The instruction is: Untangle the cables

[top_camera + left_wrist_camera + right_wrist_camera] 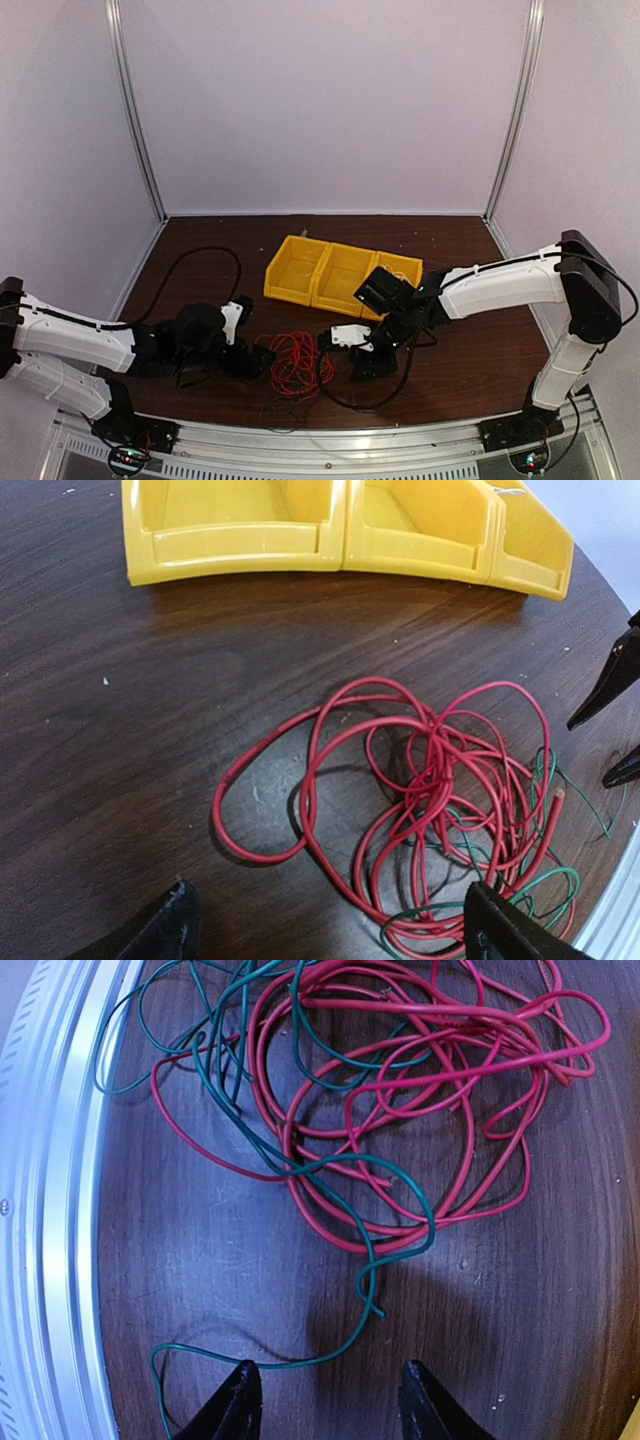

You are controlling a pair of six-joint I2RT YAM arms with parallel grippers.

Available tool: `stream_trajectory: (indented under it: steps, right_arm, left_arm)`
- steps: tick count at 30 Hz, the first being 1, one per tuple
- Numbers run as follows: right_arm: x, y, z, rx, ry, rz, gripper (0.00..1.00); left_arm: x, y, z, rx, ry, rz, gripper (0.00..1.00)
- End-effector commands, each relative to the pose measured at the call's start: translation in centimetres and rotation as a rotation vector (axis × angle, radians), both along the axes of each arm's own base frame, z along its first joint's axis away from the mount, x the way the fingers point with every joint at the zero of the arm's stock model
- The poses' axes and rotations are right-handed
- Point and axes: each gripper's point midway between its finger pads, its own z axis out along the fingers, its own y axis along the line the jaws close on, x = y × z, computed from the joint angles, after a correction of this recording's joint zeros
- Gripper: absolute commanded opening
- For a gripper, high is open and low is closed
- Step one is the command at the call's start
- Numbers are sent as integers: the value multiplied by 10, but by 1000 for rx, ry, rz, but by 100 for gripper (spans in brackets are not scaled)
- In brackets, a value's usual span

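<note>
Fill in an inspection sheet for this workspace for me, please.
Surface: dark wooden table, scuffed.
Job's things: red wire and green wire tangled in one loose clump near the front edge.
Clutter: three yellow bins side by side behind the clump; a white cable visible in the right-hand one.
Tools: left tool and right tool both open, holding nothing, on either side of the clump.
Cables: black arm cable loops over the table behind the left arm.
Surroundings: pale walls; metal rail along the front edge.

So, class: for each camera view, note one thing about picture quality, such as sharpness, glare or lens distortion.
Top external: soft and dim, the red cable a small blur. Left wrist: sharp, a pale sheen on the table, the yellow bins bowed. Right wrist: the green cable crisp, the metal rail curved.
</note>
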Motion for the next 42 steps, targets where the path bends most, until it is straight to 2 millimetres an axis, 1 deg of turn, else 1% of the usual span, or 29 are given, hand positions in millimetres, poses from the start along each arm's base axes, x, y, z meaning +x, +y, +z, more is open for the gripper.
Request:
stream_trajectory:
  steps: [1,4,5,6,8,10,12,16,18,20,21,22,23,24,25,27,30,31,32,33,34,35,36,37,38,40,42]
  right_arm:
    - [-6,-2,8,31,-17,14,49]
    - [-15,-12,14,32,-97,101,49]
    - [-20,-17,12,15,-134,147,49]
    - [-20,-20,8,-6,-174,180,49]
    - [-16,-21,2,-37,-238,234,48]
    - [-15,-16,-2,-51,-268,268,48]
    - [-20,-9,-6,-56,-279,312,49]
    - [-30,0,-23,-98,-313,386,49]
    - [-31,3,-30,-114,-312,396,49]
    - [-32,8,-32,-106,-303,401,47]
    - [-32,10,-34,-104,-300,404,42]
    - [-33,12,-35,-106,-294,407,33]
    - [-34,14,-35,-107,-286,411,19]
    - [-35,15,-33,-107,-275,409,8]
    - [-34,18,-27,-99,-274,405,0]
    - [-32,27,1,-47,-286,386,0]
    - [-26,45,68,70,-288,349,0]
    - [-25,50,90,114,-256,340,0]
    - [-20,55,116,162,-232,322,0]
    - [-12,58,140,210,-210,295,0]
    - [-3,63,169,273,-198,269,0]
    - [6,65,191,322,-191,235,0]
    - [15,66,210,360,-191,205,0]
    - [21,67,225,388,-190,188,0]
    - [26,67,241,419,-194,167,0]
    - [36,71,270,494,-197,119,0]
    - [39,73,293,559,-173,93,0]
  left_arm:
    - [10,-20,26,-85,-50,-26,92]
    - [10,-16,27,-96,-59,-10,92]
    - [10,-15,28,-101,-63,-5,93]
    - [10,-13,28,-103,-65,-1,93]
    - [10,-12,28,-106,-68,4,93]
    - [11,-13,28,-102,-67,3,93]
    - [11,-14,27,-94,-63,0,93]
    - [12,-13,29,-95,-67,5,93]
    - [11,-10,31,-101,-71,13,93]
    - [11,-7,33,-108,-77,20,93]
    - [10,-6,33,-109,-79,23,93]
    - [10,-5,34,-111,-82,25,93]
    - [10,-4,34,-110,-85,27,93]
    - [11,-4,36,-109,-91,26,93]
    - [12,-5,38,-108,-100,21,93]
    - [13,-13,47,-110,-135,-23,93]
    - [8,-33,76,-180,-225,-141,93]
    - [3,-39,90,-218,-270,-193,88]
    - [-3,-44,108,-257,-335,-235,83]
    - [-11,-47,129,-303,-407,-270,82]
    - [-17,-48,145,-337,-461,-294,83]
    - [-19,-49,158,-358,-495,-306,85]
    - [-20,-50,166,-363,-518,-321,86]
    - [-21,-53,173,-359,-545,-339,86]
    - [-24,-57,175,-352,-554,-374,87]
    - [-25,-67,171,-316,-568,-426,87]
    - [-25,-80,169,-297,-589,-466,87]
